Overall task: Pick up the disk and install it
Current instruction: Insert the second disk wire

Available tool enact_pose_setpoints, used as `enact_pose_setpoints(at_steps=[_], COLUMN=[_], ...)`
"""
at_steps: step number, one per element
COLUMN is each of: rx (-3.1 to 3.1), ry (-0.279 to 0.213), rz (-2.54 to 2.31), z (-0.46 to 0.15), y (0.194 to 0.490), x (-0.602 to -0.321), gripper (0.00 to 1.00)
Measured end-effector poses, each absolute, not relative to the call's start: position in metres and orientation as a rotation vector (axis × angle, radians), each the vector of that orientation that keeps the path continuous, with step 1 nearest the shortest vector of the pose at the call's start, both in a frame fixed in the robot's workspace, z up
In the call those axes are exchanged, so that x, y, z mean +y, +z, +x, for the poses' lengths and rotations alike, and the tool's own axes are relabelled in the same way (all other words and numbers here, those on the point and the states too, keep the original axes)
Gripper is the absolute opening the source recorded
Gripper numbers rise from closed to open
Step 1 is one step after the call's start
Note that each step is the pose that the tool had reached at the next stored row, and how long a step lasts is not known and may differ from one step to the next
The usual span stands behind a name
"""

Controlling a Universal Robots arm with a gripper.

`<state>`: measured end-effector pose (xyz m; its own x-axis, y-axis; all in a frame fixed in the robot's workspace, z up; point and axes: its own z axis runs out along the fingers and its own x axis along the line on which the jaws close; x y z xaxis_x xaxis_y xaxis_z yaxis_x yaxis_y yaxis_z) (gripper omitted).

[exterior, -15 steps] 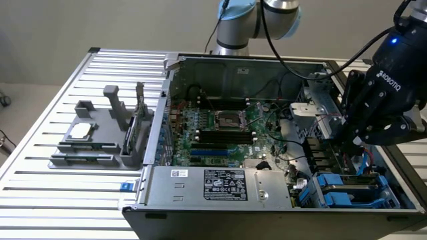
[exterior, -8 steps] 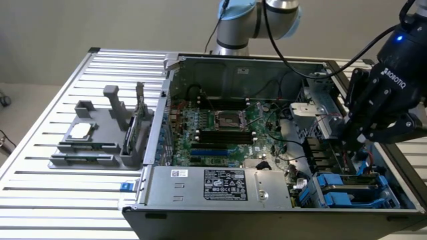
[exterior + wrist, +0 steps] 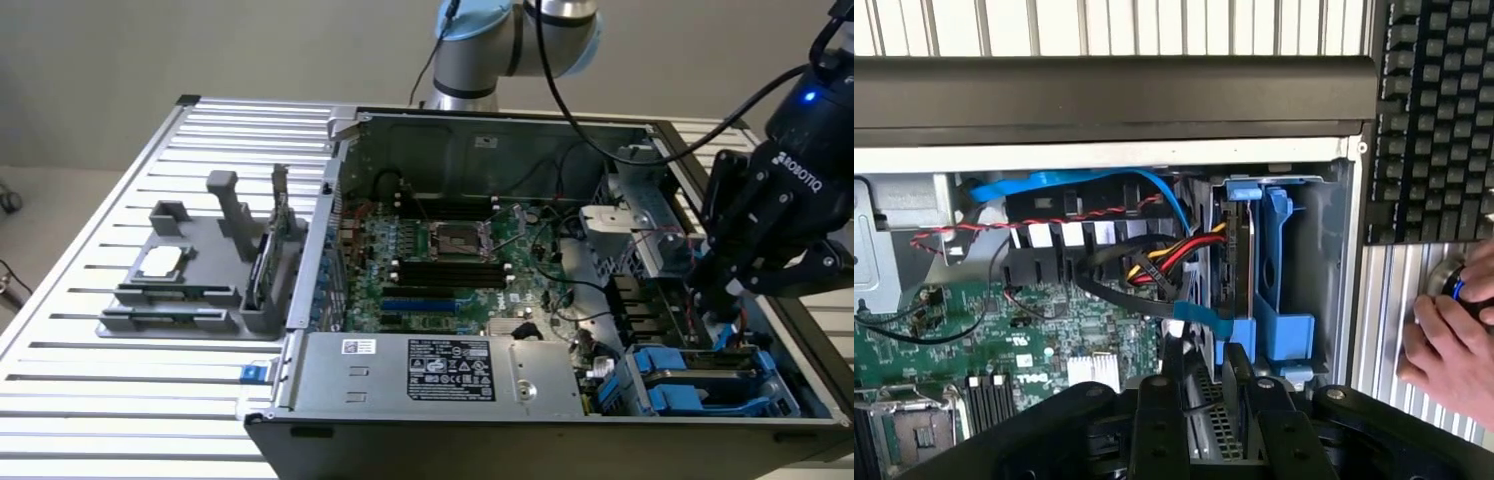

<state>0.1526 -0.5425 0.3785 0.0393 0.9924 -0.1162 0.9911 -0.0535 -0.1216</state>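
Note:
The disk (image 3: 1269,260) stands on edge in its bright blue carrier inside the drive bay at the corner of the open computer case (image 3: 441,375). In the exterior view the blue carrier of the disk (image 3: 694,385) sits in the bay at the lower right. My gripper (image 3: 710,295) hangs a little above that bay. In the wrist view my gripper (image 3: 1199,360) has its two dark fingers (image 3: 1159,400) apart, with the case's metal showing in the gap. It holds nothing.
Red, yellow and blue cables (image 3: 1154,260) run beside the bay, over the motherboard (image 3: 441,260). A grey holder (image 3: 187,270) with a small chip and an upright card stands on the slatted table at the exterior view's left. A person's hand (image 3: 1454,345) and a keyboard (image 3: 1434,120) lie beyond the case.

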Motion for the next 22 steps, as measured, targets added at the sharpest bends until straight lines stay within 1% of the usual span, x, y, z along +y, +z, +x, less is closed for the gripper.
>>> enact_pose_setpoints(at_steps=[9,22], rx=[-2.156,-2.157], ry=[0.265,0.263], rz=[-2.26,-2.26], z=[0.1529,0.1557], y=[0.3831,0.3768], x=[-0.5447,-0.5452], gripper=[0.31,0.31])
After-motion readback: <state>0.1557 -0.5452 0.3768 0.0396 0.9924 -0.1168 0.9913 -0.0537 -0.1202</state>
